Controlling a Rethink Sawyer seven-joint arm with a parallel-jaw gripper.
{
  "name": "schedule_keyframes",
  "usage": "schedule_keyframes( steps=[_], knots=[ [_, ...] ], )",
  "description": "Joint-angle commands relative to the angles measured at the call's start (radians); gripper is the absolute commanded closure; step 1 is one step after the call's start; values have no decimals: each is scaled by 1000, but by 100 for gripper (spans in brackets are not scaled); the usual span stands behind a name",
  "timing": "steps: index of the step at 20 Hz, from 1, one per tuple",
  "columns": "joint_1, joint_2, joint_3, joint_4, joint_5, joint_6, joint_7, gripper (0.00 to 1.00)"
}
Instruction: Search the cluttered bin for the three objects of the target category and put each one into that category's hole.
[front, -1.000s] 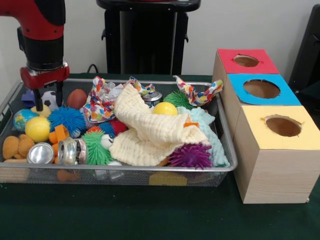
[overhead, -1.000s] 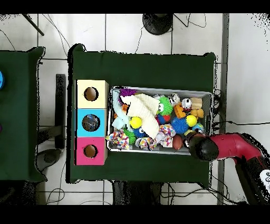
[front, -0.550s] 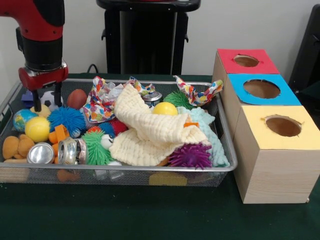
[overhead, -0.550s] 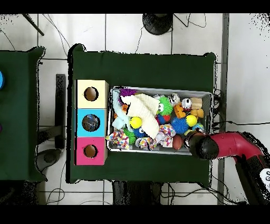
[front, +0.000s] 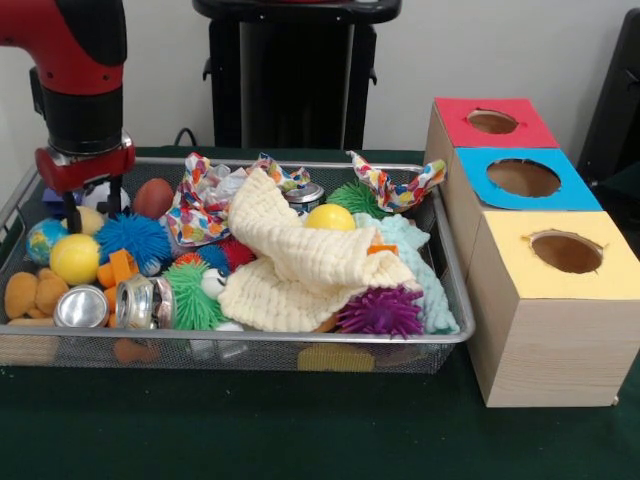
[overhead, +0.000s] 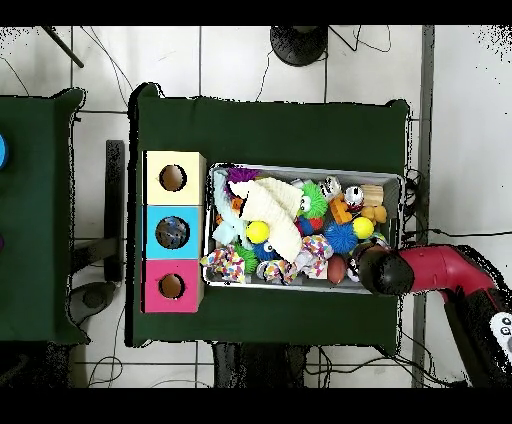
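Wire bin (front: 452, 300) cluttered; red (front: 493, 121), blue (front: 523, 178), yellow (front: 565, 252) holes.

My front camera sits low and close across the table, looking down at a slant into the wire bin (front: 440, 335) with the three wooden boxes (front: 545, 300) at its right side, so the clutter fills most of the frame. My overhead camera looks straight down from much higher, taking in the whole green table (overhead: 270, 120), the floor around it and what may be a second table (overhead: 35, 200) at the left edge. Both views share the bin (overhead: 305, 168) and boxes (overhead: 173, 231), turned half round between them.
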Motion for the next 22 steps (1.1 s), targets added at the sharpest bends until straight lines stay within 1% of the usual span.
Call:
schedule_keyframes(
  steps=[1,4,10,14,19,22],
  knots=[
    [-4,71,-75,-173,-73,38,-115,0],
    [4,71,-89,-177,-81,34,-94,0],
    [45,55,-128,-206,-120,49,-70,0],
    [83,29,-158,-228,-136,96,-104,0],
    [111,12,-186,-240,-133,132,-178,0],
    [125,17,-202,-249,-117,148,-180,0]
  ],
)
